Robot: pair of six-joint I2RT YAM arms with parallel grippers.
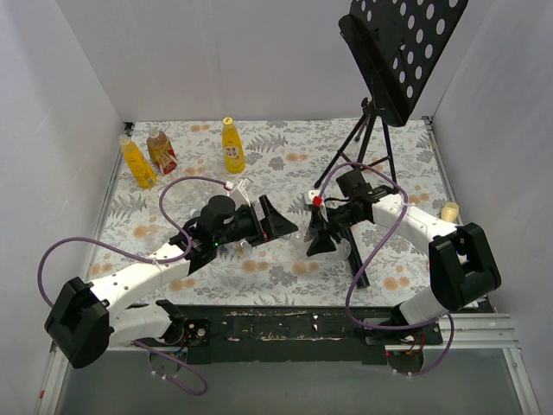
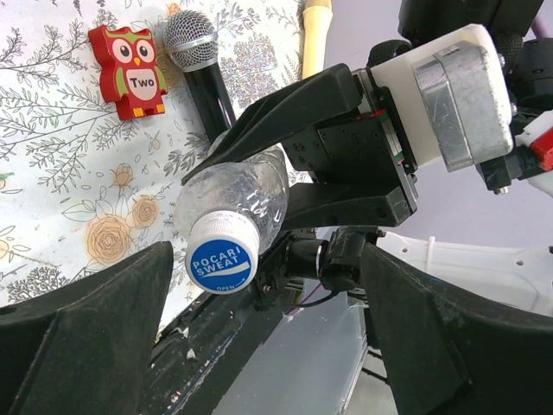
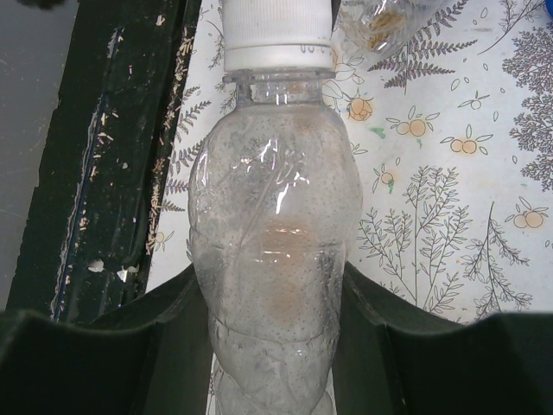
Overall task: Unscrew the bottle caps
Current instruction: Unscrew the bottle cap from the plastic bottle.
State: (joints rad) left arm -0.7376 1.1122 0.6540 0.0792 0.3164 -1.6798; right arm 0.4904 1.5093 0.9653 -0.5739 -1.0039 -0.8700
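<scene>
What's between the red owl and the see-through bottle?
A black microphone lies between the owl block and the clear bottle, shown in the left wrist view.

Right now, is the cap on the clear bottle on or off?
On. The white cap sits on the clear bottle at its neck; the left fingers stand open around it.
</scene>
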